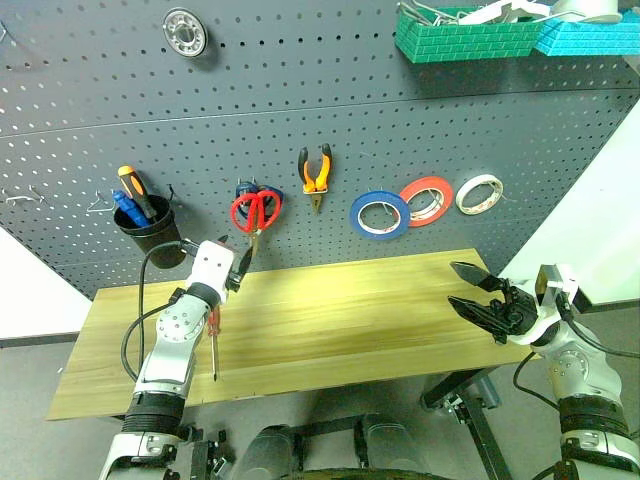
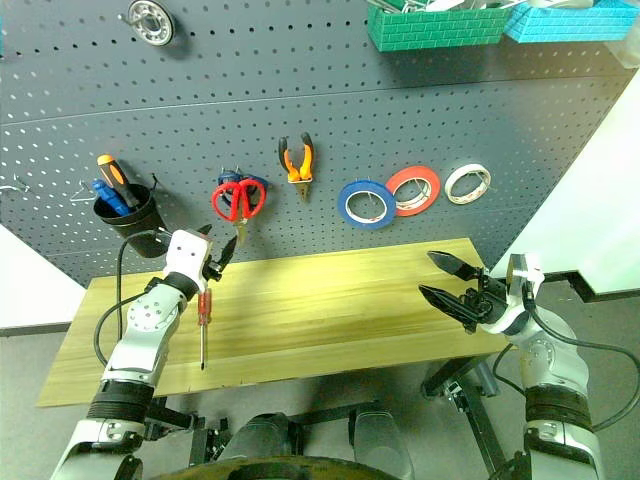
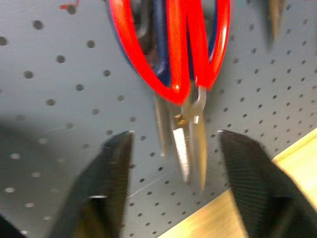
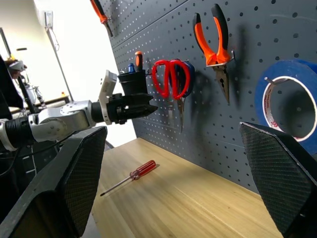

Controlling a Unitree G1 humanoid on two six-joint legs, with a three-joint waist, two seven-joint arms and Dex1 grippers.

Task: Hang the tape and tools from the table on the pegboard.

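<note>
While the large dark grey perforated pegboard [image 1: 300, 130] fills the wall behind, the rectangular desk [image 1: 380, 310] of light yellowish grained wood stands just in front of it. On the pegboard hang, from the robot's left to right, a black cup [image 1: 148, 228] holding an orange-and-black-handled screwdriver [image 1: 133, 190] and a blue-handled tool, the red-handled scissors [image 1: 255, 212] hooked in front of a blue-handled pair, the orange-and-black-handled pliers [image 1: 316, 175] with jaws pointing down, the dark blue ring of tape [image 1: 379, 213], a red-orange roll [image 1: 426, 200] and a white roll [image 1: 480, 193]. Two brick-patterned green and teal bins [image 1: 470, 35] sit high on the board. Near the desk's left end lies the small red-handled screwdriver [image 1: 213, 340], flat on the wood, its thin shaft pointing toward the front edge. Just above it the left pincer [image 1: 240, 265] points at the board below the scissors, its black fingers [image 3: 114, 163] spread apart on either side of the hanging blades and gripping nothing. Over the desk's right end the right pincer [image 1: 472, 290] hangs wide and empty, aimed leftward.
</note>
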